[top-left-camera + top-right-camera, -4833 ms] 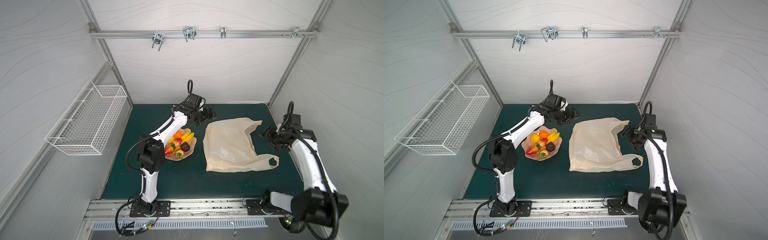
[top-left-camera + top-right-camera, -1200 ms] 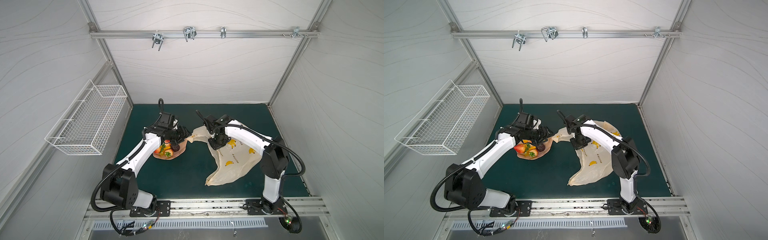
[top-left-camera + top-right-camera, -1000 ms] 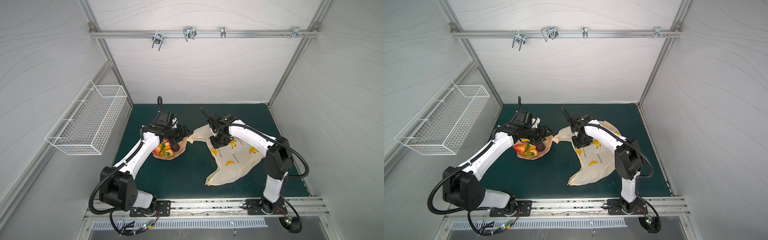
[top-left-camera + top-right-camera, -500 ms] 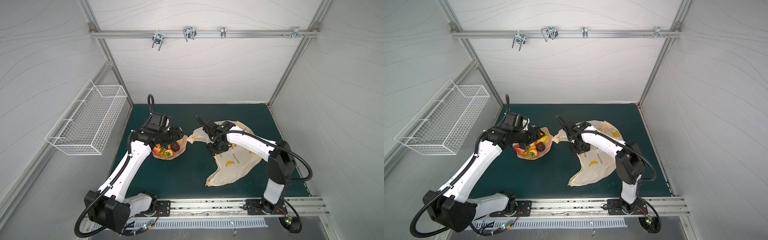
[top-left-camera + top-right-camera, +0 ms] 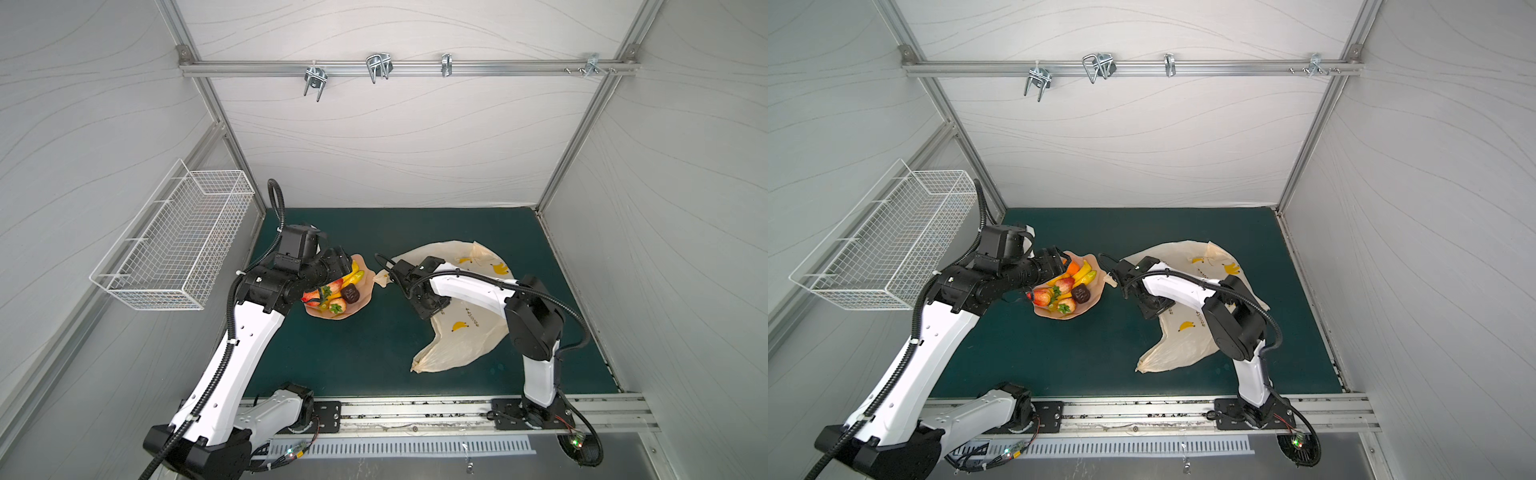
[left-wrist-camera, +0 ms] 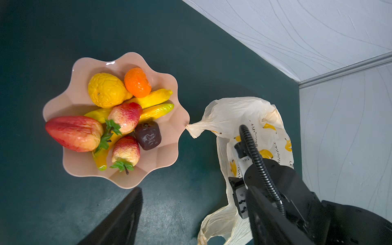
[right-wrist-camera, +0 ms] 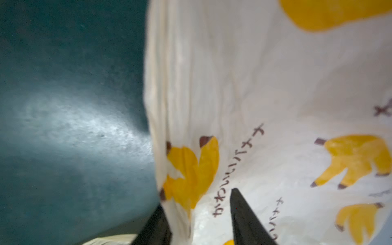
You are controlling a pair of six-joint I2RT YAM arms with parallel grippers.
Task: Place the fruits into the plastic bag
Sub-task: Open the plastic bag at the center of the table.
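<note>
The right arm swung inward, the left outward: the left pincer hangs wide open, empty, over the fruits on their plate; the right pincer straddles the edge of the plastic bag on the worktop, grip unclear. Thin film may slip free, leaving the mouth shut

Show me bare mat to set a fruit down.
Widest: mat between plate, plastic bag and front rail. Also a strip along the back wall. Crowded: the plate-bag gap, where the bag's handle tip meets the plate rim, right gripper close by.
</note>
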